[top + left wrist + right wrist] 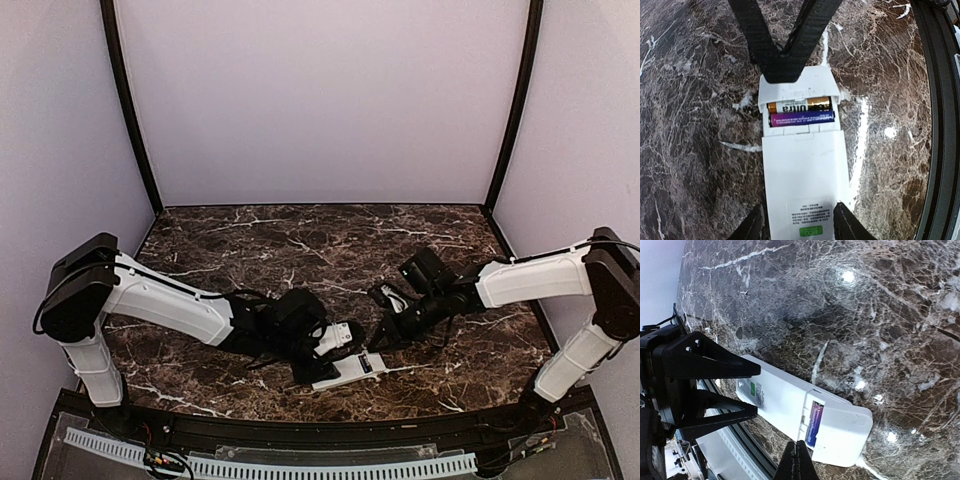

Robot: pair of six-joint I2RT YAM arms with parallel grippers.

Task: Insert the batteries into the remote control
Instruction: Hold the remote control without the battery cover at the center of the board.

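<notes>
The remote control [802, 170] lies back up on the marble table, near the front edge [352, 368]. Its open battery bay holds two batteries side by side: a gold-and-black one [800, 105] and a purple-blue one [802, 118]. A white cover plate [800, 85] sits over the far end of the bay, leaving the batteries partly exposed [812, 422]. My left gripper [800, 222] is part open over the remote's labelled end. My right gripper [797, 455] is shut, and its tip [782, 72] hovers above the remote.
The table's black front rim [940, 125] runs close beside the remote, with a white perforated strip [300, 465] beyond it. Both arms meet low over the front middle of the table. Pale walls enclose the back and sides.
</notes>
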